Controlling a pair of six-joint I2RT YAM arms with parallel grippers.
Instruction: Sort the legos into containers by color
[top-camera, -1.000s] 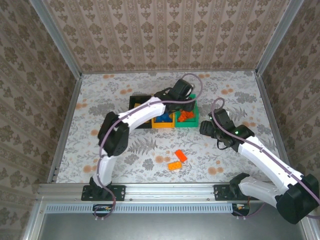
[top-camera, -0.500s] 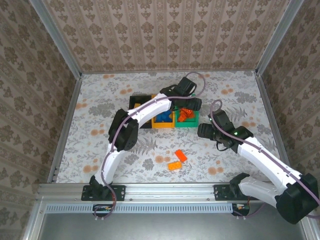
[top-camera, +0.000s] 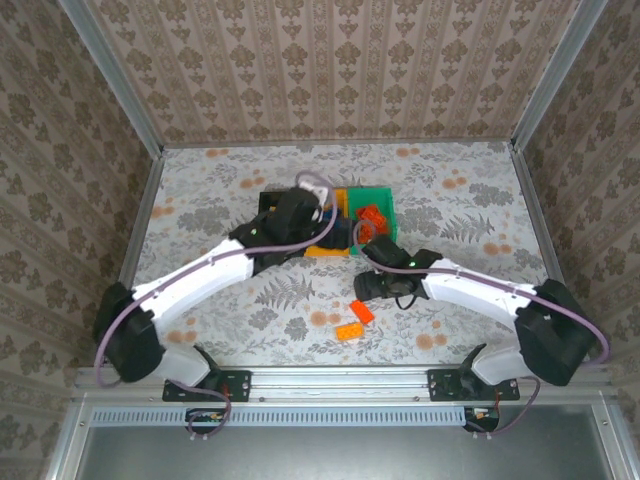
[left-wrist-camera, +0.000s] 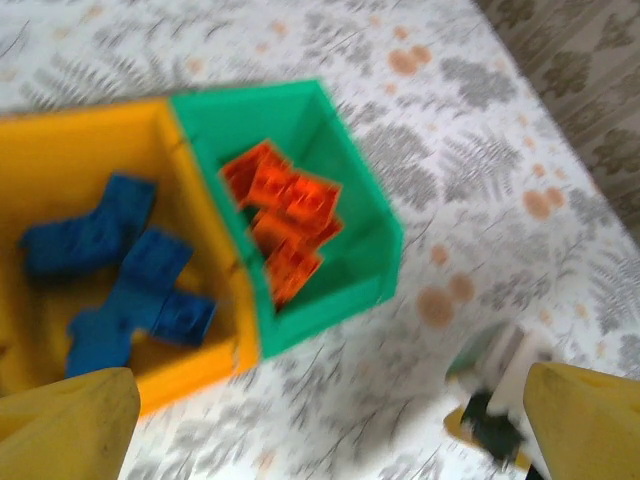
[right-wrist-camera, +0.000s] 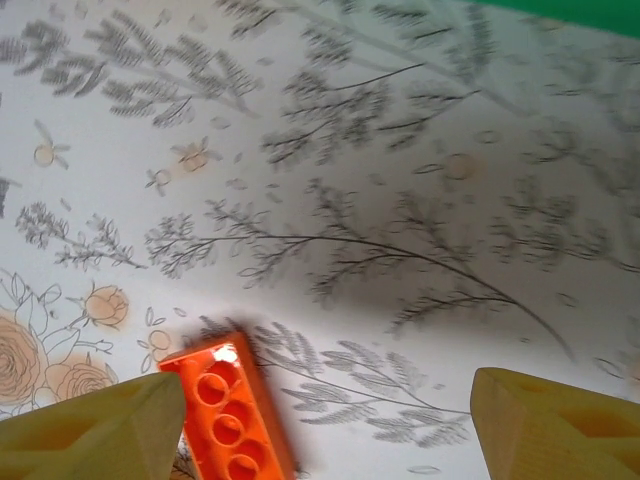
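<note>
Left claw (left-wrist-camera: 330, 405): fingers wide apart, holding nothing, above the yellow bin (left-wrist-camera: 80, 118) and the green bin (left-wrist-camera: 350, 170).
Right claw (right-wrist-camera: 325, 405): fingers apart, empty, low over the bench (right-wrist-camera: 400, 200).
Loose pieces: a red-orange brick (right-wrist-camera: 232, 408) lies off-centre, close to one finger. A yellow-orange brick (top-camera: 350, 331) lies just nearer.
Doing it well: centre the red-orange brick between the fingers, line them up across its narrow sides, then lower and close. It belongs in the green bin.

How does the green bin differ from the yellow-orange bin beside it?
Colour: the green bin is green, the yellow-orange bin is yellow-orange. Contents: the green bin holds red-orange bricks, while the yellow-orange bin holds blue bricks. Both are open-topped, rectangular and stand side by side.
</note>
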